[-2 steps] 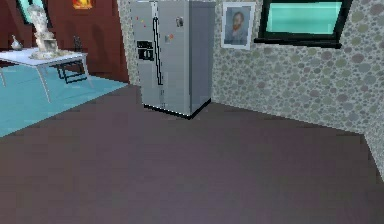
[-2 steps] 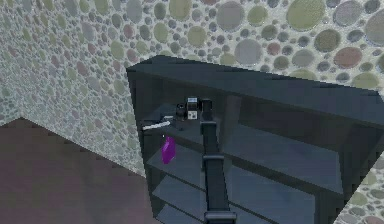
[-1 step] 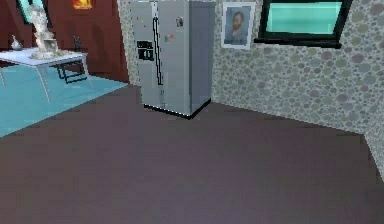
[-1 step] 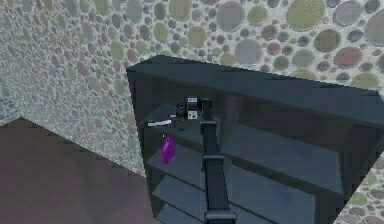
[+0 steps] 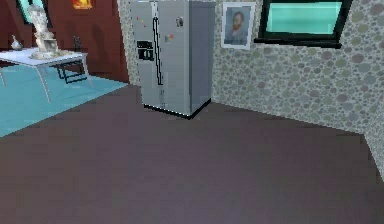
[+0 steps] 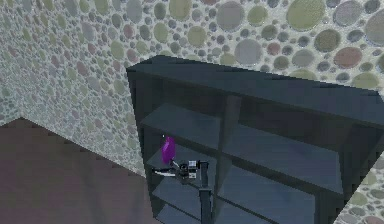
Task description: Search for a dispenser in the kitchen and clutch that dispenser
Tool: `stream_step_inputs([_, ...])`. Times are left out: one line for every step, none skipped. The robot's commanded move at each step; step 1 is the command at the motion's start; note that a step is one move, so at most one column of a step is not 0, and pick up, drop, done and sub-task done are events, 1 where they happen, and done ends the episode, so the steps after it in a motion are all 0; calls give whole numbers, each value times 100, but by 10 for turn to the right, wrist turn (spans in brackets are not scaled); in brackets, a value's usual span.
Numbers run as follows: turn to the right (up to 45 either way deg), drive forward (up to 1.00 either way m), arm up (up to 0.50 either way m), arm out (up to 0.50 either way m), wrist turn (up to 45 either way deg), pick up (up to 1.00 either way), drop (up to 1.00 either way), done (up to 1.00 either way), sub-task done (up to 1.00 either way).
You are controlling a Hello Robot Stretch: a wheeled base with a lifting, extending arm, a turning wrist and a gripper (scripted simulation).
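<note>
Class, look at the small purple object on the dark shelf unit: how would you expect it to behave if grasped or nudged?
Standing in the shelf unit, the purple object looks slim and taller than wide, so a nudge would probably tip it. It is small beside the claw, so likely light. Its surface looks smooth, perhaps slippery.

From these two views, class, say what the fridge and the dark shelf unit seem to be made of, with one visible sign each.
Fridge: probably brushed or painted metal; its pale grey doors carry a soft sheen.
Shelf unit: likely painted wood or laminate; the boards are flat, matt and dark blue-grey, with no grain to settle it.
</note>
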Motion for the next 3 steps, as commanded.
stream_step_inputs([0,0,0,0,0,100,0,0,0])
stream_step_inputs([0,0,10,0,0,0,0,0,0])
stream_step_inputs([0,0,0,0,0,0,0,100,0])
